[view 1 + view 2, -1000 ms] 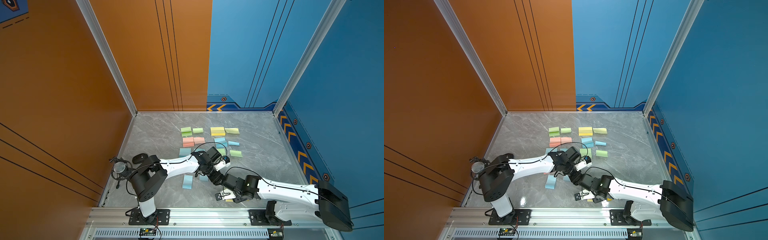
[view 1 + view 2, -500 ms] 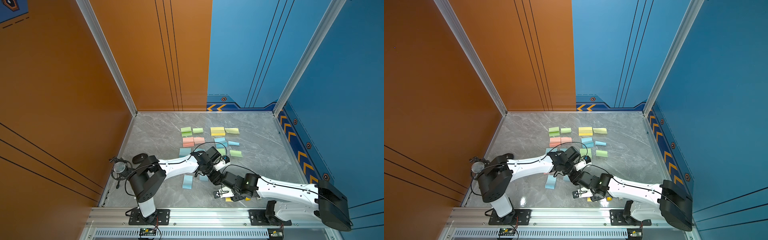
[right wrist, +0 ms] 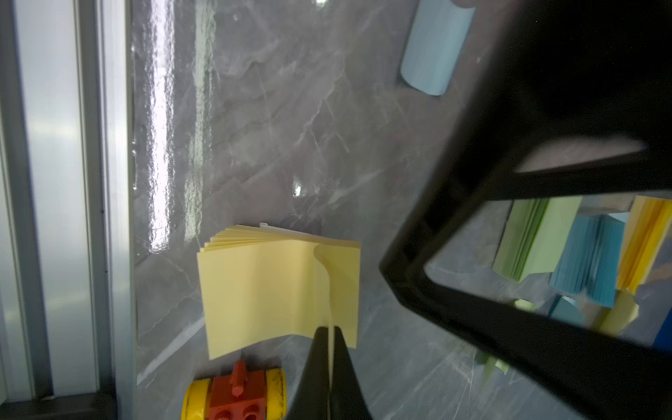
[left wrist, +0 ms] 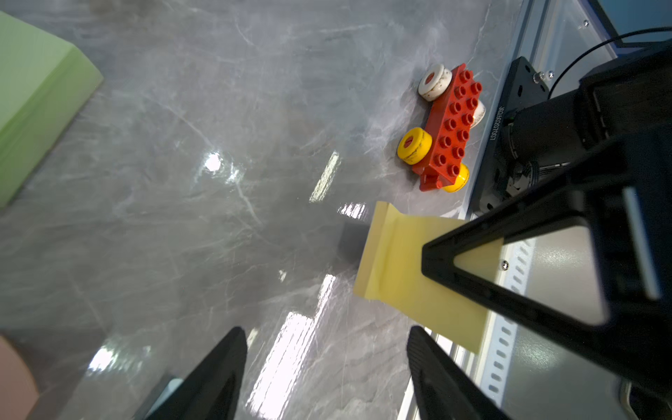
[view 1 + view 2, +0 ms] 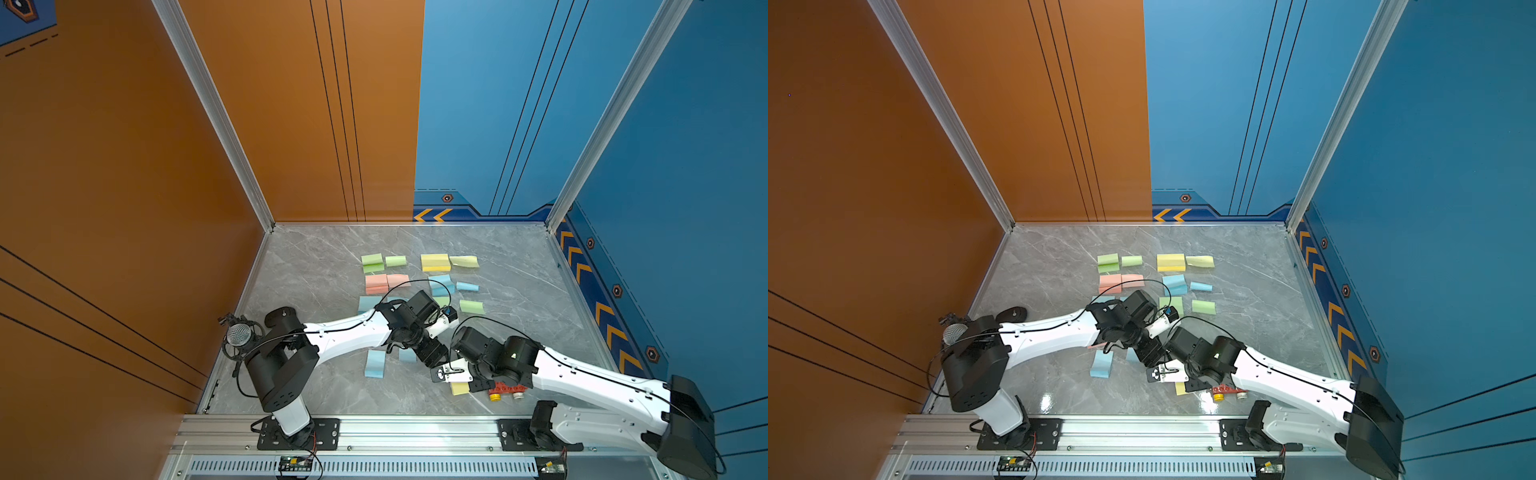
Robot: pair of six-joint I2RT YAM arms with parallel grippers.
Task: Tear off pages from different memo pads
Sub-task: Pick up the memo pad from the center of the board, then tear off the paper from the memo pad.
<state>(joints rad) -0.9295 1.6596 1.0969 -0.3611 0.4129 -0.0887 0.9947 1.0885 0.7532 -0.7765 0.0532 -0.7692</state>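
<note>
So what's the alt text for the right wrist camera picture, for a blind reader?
The right gripper is shut on the top pale yellow paper page, whose edge curls up off a square yellow memo pad hanging above a grey marble table. A red toy brick car with yellow wheels sits beside the pad; a curled light blue page lies apart.

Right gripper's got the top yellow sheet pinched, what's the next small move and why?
Probably close the open left gripper on the hanging yellow memo pad to hold it. The right gripper is shut on its lifted top page, and nothing else holds the pad, so pulling might just carry it along.
</note>
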